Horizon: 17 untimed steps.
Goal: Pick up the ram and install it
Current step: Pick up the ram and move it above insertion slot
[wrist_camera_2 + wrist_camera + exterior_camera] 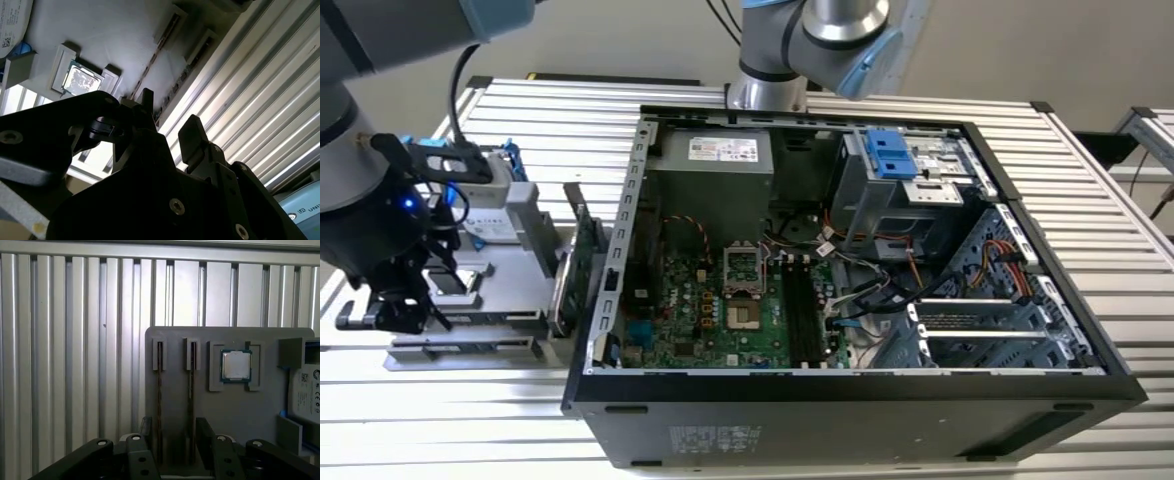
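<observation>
Two thin dark ram sticks stand on edge in slots of a grey holder plate [175,347]; in the first wrist view one ram stick [159,390] lies beside the other ram stick [191,390]. My gripper [176,440] hangs over their near ends, open, its fingers [205,432] standing outside both sticks and holding nothing. In the second wrist view the gripper [170,120] sits over a ram stick [156,57] seen edge-on. In the exterior view the gripper [394,310] is at the far left, over the holder [467,345].
A square silver processor chip [236,365] and a hard drive [306,387] sit on the same holder. An upright green card [587,250] stands between the holder and the open computer case [854,385]. The motherboard's memory slots [803,310] lie mid-case. The table is ribbed aluminium.
</observation>
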Each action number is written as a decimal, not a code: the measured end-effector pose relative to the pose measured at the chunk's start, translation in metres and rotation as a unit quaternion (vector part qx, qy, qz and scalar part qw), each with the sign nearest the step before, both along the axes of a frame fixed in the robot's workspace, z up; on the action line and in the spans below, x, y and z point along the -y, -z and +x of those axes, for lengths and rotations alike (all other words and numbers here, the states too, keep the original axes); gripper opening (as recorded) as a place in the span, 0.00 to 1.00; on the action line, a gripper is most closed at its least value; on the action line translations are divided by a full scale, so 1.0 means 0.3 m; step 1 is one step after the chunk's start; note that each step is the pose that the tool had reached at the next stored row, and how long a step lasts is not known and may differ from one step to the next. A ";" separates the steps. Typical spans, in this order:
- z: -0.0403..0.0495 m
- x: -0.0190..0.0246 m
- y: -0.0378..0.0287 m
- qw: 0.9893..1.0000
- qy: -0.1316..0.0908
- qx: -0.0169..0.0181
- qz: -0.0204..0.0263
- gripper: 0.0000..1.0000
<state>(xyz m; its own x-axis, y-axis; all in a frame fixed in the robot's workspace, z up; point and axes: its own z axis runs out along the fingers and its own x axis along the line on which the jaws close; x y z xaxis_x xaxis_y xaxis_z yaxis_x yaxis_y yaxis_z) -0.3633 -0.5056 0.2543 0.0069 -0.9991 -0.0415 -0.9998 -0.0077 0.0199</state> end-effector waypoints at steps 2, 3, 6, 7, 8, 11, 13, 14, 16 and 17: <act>0.000 0.000 0.005 1.000 0.000 0.000 0.000 1.00; 0.000 0.000 0.007 1.000 -0.001 0.000 0.000 1.00; 0.000 0.000 0.016 1.000 -0.002 0.000 0.000 1.00; 0.000 0.000 0.019 1.000 -0.002 0.000 0.000 1.00; 0.000 0.000 0.023 1.000 -0.002 0.000 0.000 1.00; 0.000 0.001 0.031 1.000 -0.004 0.000 0.000 1.00; 0.000 0.001 0.037 1.000 -0.004 0.000 0.000 1.00; 0.000 0.001 0.040 1.000 -0.005 0.000 0.000 1.00; 0.000 0.001 0.045 1.000 -0.005 0.000 0.000 1.00; 0.000 0.001 0.048 1.000 -0.006 0.000 0.000 1.00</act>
